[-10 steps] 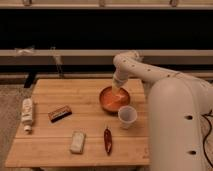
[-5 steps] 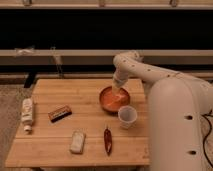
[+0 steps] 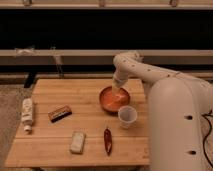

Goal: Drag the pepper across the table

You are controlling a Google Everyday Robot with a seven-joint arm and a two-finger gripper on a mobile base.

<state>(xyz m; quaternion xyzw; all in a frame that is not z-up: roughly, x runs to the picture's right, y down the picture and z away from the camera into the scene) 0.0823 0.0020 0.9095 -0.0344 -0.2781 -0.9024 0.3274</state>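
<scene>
Tool over the bowl — pepper well apart.
Pepper lies by the counter's near edge, near-left of the cup — tool's state: cannot tell.

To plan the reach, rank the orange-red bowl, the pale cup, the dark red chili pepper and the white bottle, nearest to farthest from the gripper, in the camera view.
The gripper hangs over the orange-red round bowl.
1. That bowl: directly under it.
2. Pale plastic cup: just in front of the bowl.
3. Slim dark red pepper: near the front edge.
4. White bottle: far left end.
</scene>
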